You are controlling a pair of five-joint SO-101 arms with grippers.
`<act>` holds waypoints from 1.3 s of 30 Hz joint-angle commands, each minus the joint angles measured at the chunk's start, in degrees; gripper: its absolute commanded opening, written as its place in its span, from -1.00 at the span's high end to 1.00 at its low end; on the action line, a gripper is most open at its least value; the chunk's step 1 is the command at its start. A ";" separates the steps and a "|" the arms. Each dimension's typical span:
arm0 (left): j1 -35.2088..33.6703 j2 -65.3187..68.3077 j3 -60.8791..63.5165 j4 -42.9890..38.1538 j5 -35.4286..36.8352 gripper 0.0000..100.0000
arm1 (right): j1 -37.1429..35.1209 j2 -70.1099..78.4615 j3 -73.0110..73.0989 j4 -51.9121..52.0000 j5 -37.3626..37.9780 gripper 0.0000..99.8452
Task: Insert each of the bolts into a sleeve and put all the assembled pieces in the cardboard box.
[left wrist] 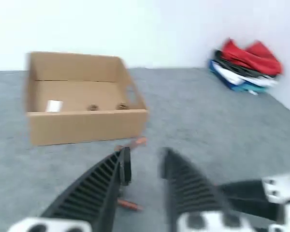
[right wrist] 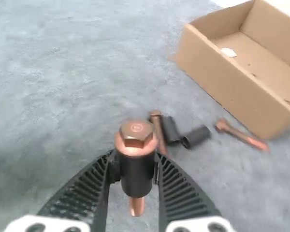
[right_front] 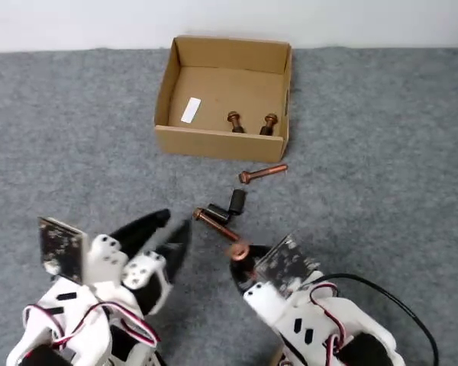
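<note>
The cardboard box [right_front: 278, 91] stands at the back centre, with two bolt-in-sleeve pieces [right_front: 252, 123] on its floor. My right gripper [right wrist: 134, 166] is shut on a black sleeve with a copper bolt [right wrist: 136, 137] through it, held above the carpet in front of the box [right wrist: 217, 72]. On the carpet lie two empty black sleeves [right_front: 237, 200] [right_front: 218, 213], a bolt [right_front: 214, 223] beside them and another bolt [right_front: 263, 173] close to the box front. My left gripper [right_front: 175, 226] stands open just left of these parts, nothing between its fingers [left wrist: 104, 179].
Grey carpet [right_front: 382, 152] covers the whole work area. A white label [right_front: 191, 110] lies inside the box. A pile of red, white and blue cloth [left wrist: 246, 65] sits by the wall far off in the left wrist view. A black cable [right_front: 389, 301] trails by the right arm.
</note>
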 commanded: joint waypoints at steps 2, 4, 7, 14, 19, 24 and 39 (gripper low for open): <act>-10.29 0.00 2.77 1.85 -1.14 0.99 | 6.81 1.80 -5.10 -0.31 -5.10 0.98; -14.68 0.00 8.57 1.23 -4.22 0.99 | 8.22 6.37 -7.82 -0.31 -5.27 0.98; -19.52 0.00 17.89 -1.05 -9.49 0.99 | 10.77 16.48 -13.45 -1.10 -5.36 0.98; -26.37 0.00 35.91 -8.26 -16.70 0.99 | 17.71 40.75 -25.49 -12.26 -5.36 0.98; -27.52 -0.09 42.24 -13.63 -16.62 0.99 | 21.05 54.55 -32.62 -25.80 -4.92 0.98; -28.57 -0.09 43.74 -14.24 -13.80 0.99 | 21.14 67.30 -38.15 -35.65 -4.84 0.98; -30.59 -0.09 45.23 -17.14 -8.00 0.99 | 23.25 95.43 -48.97 -59.82 3.16 0.98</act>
